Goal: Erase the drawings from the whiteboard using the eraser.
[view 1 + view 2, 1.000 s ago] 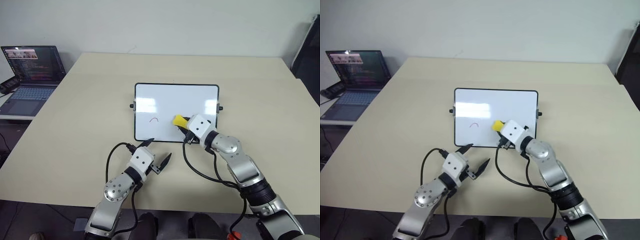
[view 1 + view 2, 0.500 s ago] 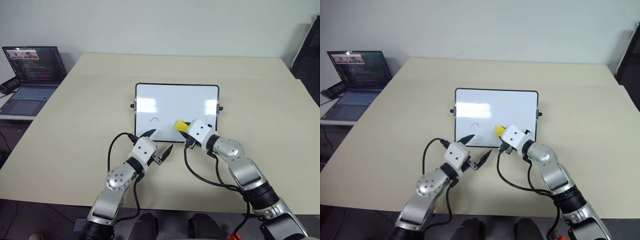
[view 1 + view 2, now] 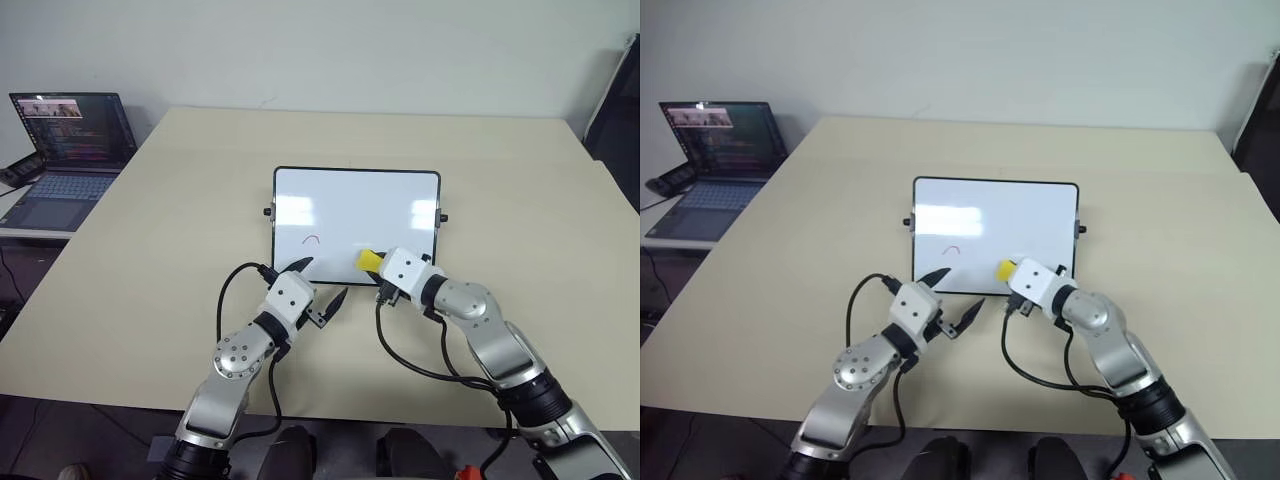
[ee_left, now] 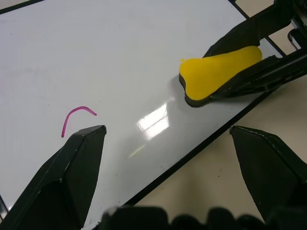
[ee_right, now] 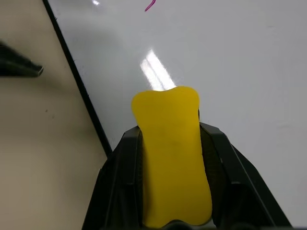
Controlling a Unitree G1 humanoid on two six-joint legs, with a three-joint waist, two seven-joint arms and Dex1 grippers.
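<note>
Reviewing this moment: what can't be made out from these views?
- Eraser underside: wrist views, hidden against the whiteboard, so contact is unclear.
- Board strip under the right gripper: head views, covered by it.
- Laptop screen content: too small to read.

We see a broad beige table (image 3: pixel 200 200) with square corners standing before a plain pale wall (image 3: pixel 350 50). Off the table's left edge, an open laptop (image 3: pixel 60 150) with a lit screen sits on a lower side surface. A dark object (image 3: pixel 615 100) stands beyond the table's right corner.
</note>
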